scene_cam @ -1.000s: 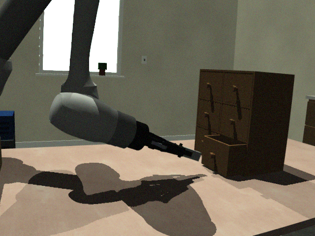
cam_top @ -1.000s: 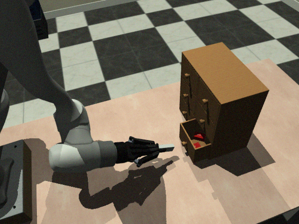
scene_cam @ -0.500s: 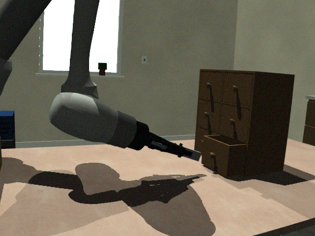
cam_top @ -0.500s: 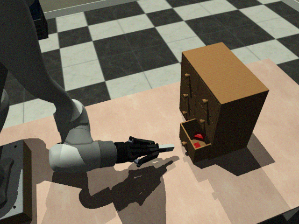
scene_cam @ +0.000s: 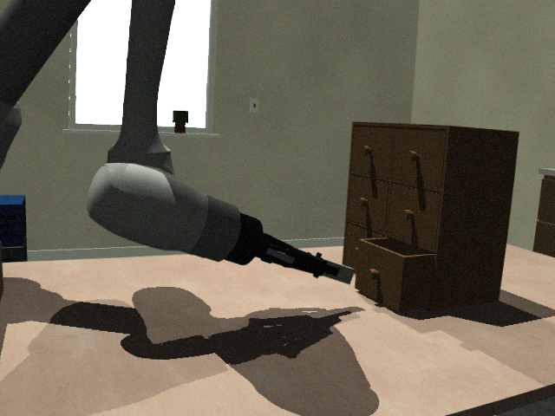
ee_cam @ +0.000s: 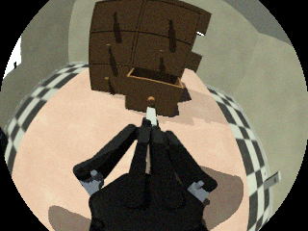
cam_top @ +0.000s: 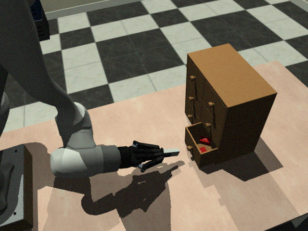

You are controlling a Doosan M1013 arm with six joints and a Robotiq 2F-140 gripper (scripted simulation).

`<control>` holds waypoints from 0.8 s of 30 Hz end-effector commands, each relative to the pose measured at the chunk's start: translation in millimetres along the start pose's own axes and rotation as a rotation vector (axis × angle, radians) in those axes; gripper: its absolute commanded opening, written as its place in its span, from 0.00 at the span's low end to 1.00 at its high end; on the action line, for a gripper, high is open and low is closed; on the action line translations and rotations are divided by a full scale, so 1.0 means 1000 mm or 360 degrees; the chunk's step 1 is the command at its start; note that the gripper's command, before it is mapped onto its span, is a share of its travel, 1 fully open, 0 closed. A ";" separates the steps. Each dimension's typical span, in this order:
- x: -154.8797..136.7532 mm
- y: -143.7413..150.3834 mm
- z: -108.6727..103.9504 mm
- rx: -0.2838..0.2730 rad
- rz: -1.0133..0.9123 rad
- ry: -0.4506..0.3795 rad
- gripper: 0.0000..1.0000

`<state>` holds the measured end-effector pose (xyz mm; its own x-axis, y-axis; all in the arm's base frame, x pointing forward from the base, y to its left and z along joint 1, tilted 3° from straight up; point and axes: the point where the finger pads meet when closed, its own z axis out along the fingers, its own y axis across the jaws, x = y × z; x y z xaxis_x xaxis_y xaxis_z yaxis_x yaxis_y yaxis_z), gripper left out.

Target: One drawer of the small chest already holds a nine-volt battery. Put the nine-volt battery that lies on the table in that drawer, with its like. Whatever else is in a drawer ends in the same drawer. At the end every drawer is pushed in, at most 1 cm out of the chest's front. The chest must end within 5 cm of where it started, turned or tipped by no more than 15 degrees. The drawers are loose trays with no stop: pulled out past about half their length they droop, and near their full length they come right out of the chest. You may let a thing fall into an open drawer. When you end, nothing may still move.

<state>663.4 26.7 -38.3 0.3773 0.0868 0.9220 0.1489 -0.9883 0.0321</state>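
Brown wood makes up the chest [cam_top: 231, 74] [scene_cam: 474, 201] [ee_cam: 98, 48]; from the top, its low drawer [cam_top: 195, 152] [scene_cam: 390, 289] [ee_cam: 137, 100] is open, with a red wedge [cam_top: 205, 141] and red square [cam_top: 202, 149] inside. I can't spot either nine-volt battery in any view.

From the side, the gripper [cam_top: 171, 152] [scene_cam: 344, 272] [ee_cam: 149, 114] is fully shut, holding nothing, near the drawer.

The wrist view shows it facing the knob [cam_top: 189, 148] [scene_cam: 374, 272] [ee_cam: 151, 99]. Closing seems next: push gently and straight, once the battery is surely inside.

Nothing looks different from the earlier pictures to now. Next to the small chest [cam_top: 231, 74] [scene_cam: 474, 215] [ee_cam: 111, 29], I can't see any move at all. The claw [cam_top: 171, 152] [scene_cam: 342, 272] [ee_cam: 149, 114] in front of it and the pulled-out drawer [cam_top: 209, 158] [scene_cam: 381, 263] [ee_cam: 137, 98] at its bottom both stay put.
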 end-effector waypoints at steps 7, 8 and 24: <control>0.002 0.002 0.004 -0.0004 0.0000 0.0004 0.00; 0.002 0.002 0.004 -0.0004 0.0000 0.0004 0.00; 0.005 0.002 0.011 -0.0004 0.0000 0.0004 0.00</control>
<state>668.4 27.5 -38.3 0.3765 0.0895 0.9221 0.1509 -0.9880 0.0343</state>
